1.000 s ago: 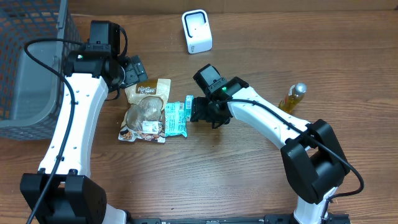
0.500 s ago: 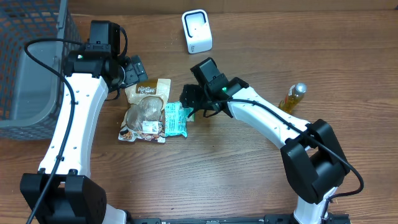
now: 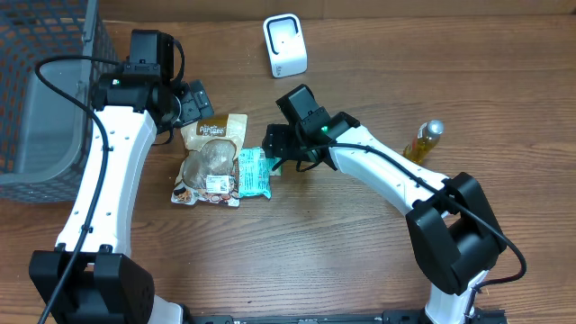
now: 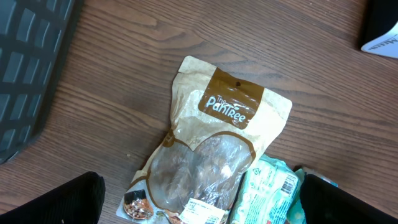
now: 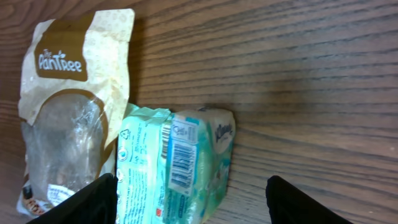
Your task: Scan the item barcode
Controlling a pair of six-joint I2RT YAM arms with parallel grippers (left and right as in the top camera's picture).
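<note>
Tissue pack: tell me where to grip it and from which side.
Probably its long sides near one end, from above: the tissue pack lies flat, barcode up near the other end, so a grip there leaves it uncovered. One side abuts the snack pouch; tight fit.

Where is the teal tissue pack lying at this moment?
In the overhead view, the teal tissue pack lies mid-table, against the right side of the Pantree pouch.

Mesh basket (image 3: pixel 47 126), amber bottle (image 3: pixel 424 141), wooden table (image 3: pixel 270 261)
</note>
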